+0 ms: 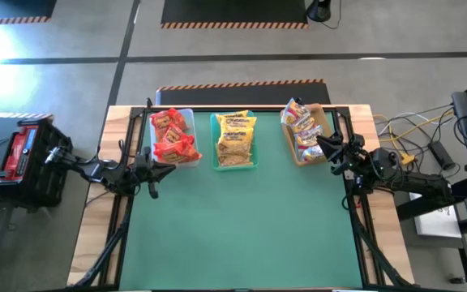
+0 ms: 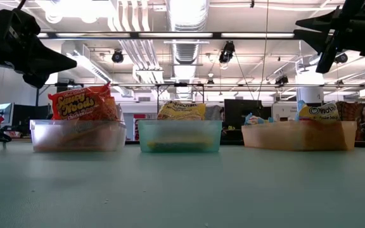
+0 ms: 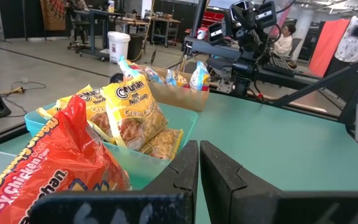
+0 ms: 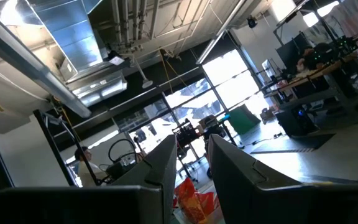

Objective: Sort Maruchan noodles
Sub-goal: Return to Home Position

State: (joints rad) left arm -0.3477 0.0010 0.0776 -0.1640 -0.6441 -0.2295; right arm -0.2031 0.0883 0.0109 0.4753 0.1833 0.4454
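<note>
The right gripper (image 4: pixel 192 140), fingers slightly parted and holding nothing, points up toward the ceiling at the lower right corner of the tan bin (image 1: pixel 325 122), upper right in the high view. The left gripper (image 3: pixel 199 147), all but closed and empty, sits just below the clear bin (image 1: pixel 187 113) at upper left. The Maruchan noodles (image 1: pixel 235 136) all lie in those bins and the teal bin (image 1: pixel 214 144) between them. Sorting looks finished; what remains, I judge, is drawing both arms back to rest.
</note>
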